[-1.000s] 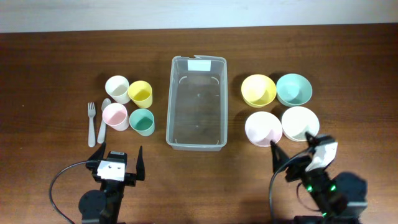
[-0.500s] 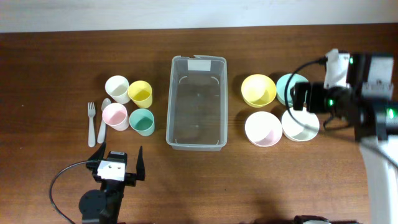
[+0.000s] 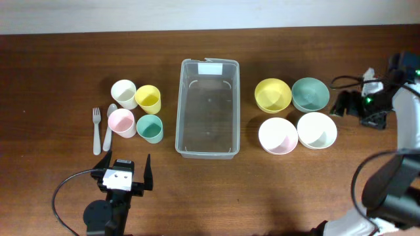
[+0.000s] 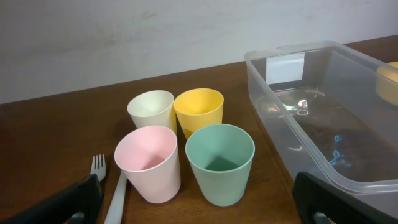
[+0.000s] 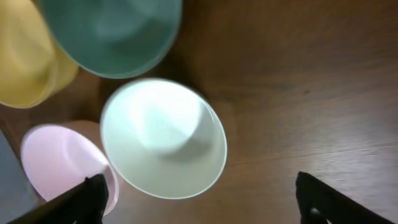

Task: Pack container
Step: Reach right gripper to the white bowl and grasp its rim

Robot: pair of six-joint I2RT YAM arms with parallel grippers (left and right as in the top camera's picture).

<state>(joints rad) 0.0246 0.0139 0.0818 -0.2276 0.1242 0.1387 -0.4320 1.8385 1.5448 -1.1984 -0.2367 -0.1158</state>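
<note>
The clear container (image 3: 178, 118) stands empty mid-table, its white label at the far end; it also shows at the right of the left wrist view (image 4: 286, 124). My left gripper (image 3: 123, 172) is open and empty near the front edge, in front of the cups (image 4: 199, 205). My right gripper (image 3: 342, 103) is open and empty at the far right, just right of the teal bowl (image 3: 310, 94) and white bowl (image 3: 317, 130). In the right wrist view (image 5: 202, 205) its fingertips straddle the white bowl (image 5: 163, 138) from above.
White (image 3: 123, 92), yellow (image 3: 148, 98), pink (image 3: 121, 122) and green (image 3: 149, 128) cups stand left of the container, with a fork (image 3: 96, 130) and spoon (image 3: 109, 124) beside them. A yellow bowl (image 3: 272, 94) and a pink bowl (image 3: 278, 136) sit to its right.
My right arm has swung from the front right of the table up over the bowls and on to the far right edge. The left arm and all objects have not moved.
</note>
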